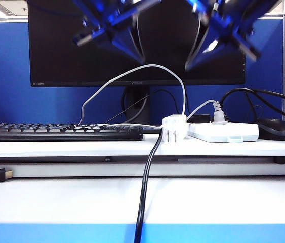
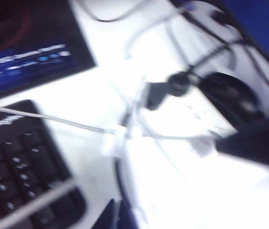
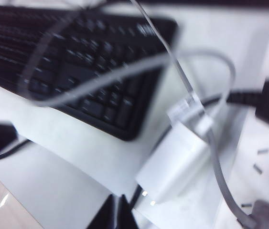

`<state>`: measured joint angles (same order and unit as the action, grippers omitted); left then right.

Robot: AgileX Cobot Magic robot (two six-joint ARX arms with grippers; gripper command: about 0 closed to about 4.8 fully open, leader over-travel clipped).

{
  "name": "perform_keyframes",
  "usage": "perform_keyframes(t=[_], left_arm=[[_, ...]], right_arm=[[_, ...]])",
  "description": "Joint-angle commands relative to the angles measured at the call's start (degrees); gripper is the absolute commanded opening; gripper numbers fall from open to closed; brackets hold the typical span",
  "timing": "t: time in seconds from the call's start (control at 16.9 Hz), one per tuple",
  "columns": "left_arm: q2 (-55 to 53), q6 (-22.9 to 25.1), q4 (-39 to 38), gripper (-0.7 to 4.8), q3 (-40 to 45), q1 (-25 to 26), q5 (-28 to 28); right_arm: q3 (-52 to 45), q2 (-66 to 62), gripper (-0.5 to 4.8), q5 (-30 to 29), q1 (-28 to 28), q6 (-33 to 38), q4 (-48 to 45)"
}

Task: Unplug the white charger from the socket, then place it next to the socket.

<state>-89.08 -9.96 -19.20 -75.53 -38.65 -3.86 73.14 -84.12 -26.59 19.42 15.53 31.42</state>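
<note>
Black cable [image 1: 143, 202] trails nearest you; the white charger [image 1: 174, 127] lies unplugged just beside the socket [image 1: 223, 132]; right gripper [image 1: 218, 30] pressed together, empty; left gripper [image 1: 112, 28] shut, empty; nothing left but retreating.

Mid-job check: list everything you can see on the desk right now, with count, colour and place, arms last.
white charger: one, white, unplugged, on the desk beside the socket's left end, prongs facing the camera
socket: one, white, right of centre; a ribbed plug still in it
keyboard: one, black, left
mouse: one, black, far right
monitor: one, black, behind
thick cable: one, black, running forward off the desk
left gripper: blue, raised at upper left, holding nothing
right gripper: blue, raised at upper right, shut, empty
</note>
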Motion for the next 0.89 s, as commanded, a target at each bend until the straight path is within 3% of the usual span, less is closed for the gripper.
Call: perform_keyframes(t=[0.06, 0.3, 0.36, 0.47, 0.65, 0.89], left_arm=[[5.01, 0.61, -0.5, -0.04, -0.42, -0.04, -4.13], [12.15, 0.57, -0.39, -0.04, -0.42, -0.04, -3.82], [15.06, 0.63, -0.44, -0.04, -0.42, -0.04, -2.34], [18.51, 2.54, -0.63, -0.04, -0.42, -0.02, -1.31], [24.94, 9.35, -5.11, -0.04, -0.42, -0.11, -1.53], [36.24, 11.89, -14.4, -0.04, -0.37, -0.11, -0.17]], right_arm=[[0.24, 3.91, 0.16, -0.07, -0.07, -0.81, -3.67], [0.24, 8.24, 0.06, 0.15, -0.07, -1.38, -5.7], [0.24, 10.75, -0.01, 0.22, -0.07, -6.95, -6.43], [0.24, 13.64, -0.01, 1.44, -0.04, -8.68, -6.01], [0.22, 20.55, -0.02, 2.89, -0.04, -10.34, -5.35], [-1.46, 32.2, -0.02, 4.68, 0.37, -17.86, -5.6]])
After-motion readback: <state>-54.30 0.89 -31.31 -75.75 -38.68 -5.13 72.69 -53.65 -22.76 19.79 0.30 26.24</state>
